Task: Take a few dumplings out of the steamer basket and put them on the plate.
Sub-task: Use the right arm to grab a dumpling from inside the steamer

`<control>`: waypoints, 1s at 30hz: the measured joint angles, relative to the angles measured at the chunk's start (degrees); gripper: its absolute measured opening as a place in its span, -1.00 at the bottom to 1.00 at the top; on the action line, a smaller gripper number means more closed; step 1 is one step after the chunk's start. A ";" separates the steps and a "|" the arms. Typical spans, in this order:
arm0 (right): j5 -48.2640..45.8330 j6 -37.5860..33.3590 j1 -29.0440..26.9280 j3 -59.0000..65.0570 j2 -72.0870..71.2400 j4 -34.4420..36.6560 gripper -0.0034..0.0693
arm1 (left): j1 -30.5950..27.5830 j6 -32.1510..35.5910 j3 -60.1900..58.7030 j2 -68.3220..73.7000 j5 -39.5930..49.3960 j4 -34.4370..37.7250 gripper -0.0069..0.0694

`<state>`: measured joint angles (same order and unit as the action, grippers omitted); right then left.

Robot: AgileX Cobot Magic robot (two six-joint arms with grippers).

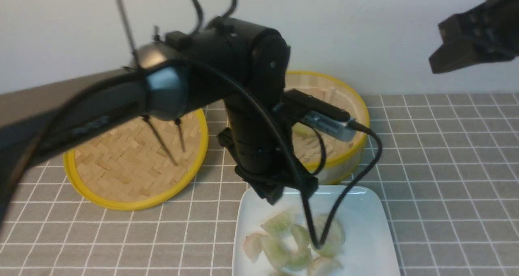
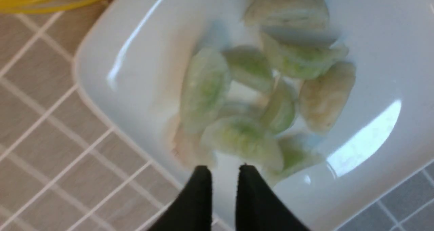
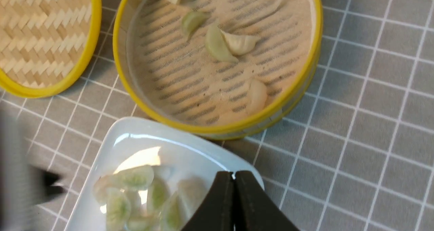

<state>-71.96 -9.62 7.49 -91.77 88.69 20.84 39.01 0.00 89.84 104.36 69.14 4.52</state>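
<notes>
The white square plate point(image 1: 365, 227) lies at the front and holds several pale green dumplings point(image 1: 300, 239) in a heap. They also show in the left wrist view point(image 2: 237, 98) on the plate point(image 2: 135, 54). My left gripper point(image 1: 288, 193) points down well above the plate's left part. Its fingers point(image 2: 223, 170) stand a little apart and hold nothing. The steamer basket point(image 1: 352, 105) stands behind the plate. The right wrist view shows several dumplings point(image 3: 217, 46) on the basket's floor point(image 3: 190, 85). My right gripper point(image 1: 436, 63) hangs high at the right, shut and empty point(image 3: 234, 173).
The flat woven lid point(image 1: 138, 162) with its yellow rim lies left of the basket, also in the right wrist view point(image 3: 40, 41). The left arm and its cables hide the basket's left half. The table is covered in grey tiles point(image 1: 446, 166).
</notes>
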 joint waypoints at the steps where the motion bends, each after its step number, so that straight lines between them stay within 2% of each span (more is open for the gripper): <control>1: 0.00 -0.19 0.56 -1.29 1.74 -0.11 -0.93 | -0.51 -0.56 -1.87 -2.25 0.13 -0.96 -0.75; 7: 1.32 -1.58 5.66 -9.91 14.27 -3.34 -0.85 | -3.92 -5.18 -10.82 -16.21 1.15 -2.84 -0.83; 9: 2.16 -3.37 7.44 -13.24 19.58 -4.10 -0.74 | -4.21 -6.75 -13.81 -21.00 1.32 -2.85 -0.83; 14: 4.06 -8.33 11.47 -18.98 29.24 -5.50 -0.37 | -4.27 -8.08 -17.28 -28.56 1.78 -2.79 -0.83; 16: 6.24 -11.27 13.72 -21.42 33.93 -7.15 -0.11 | -4.27 -8.16 -17.69 -30.90 2.03 -2.79 -0.83; 21: 11.91 -15.65 16.58 -22.37 38.59 -10.41 0.21 | -4.27 -8.43 -17.69 -34.41 2.33 -2.79 -0.83; 30: 19.68 -18.10 18.09 -22.69 43.49 -15.46 0.31 | -4.27 -8.54 -17.69 -35.82 2.46 -2.98 -0.83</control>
<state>-52.28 -27.73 25.58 -114.46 132.17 5.38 34.74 -8.54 72.15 68.54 71.60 1.53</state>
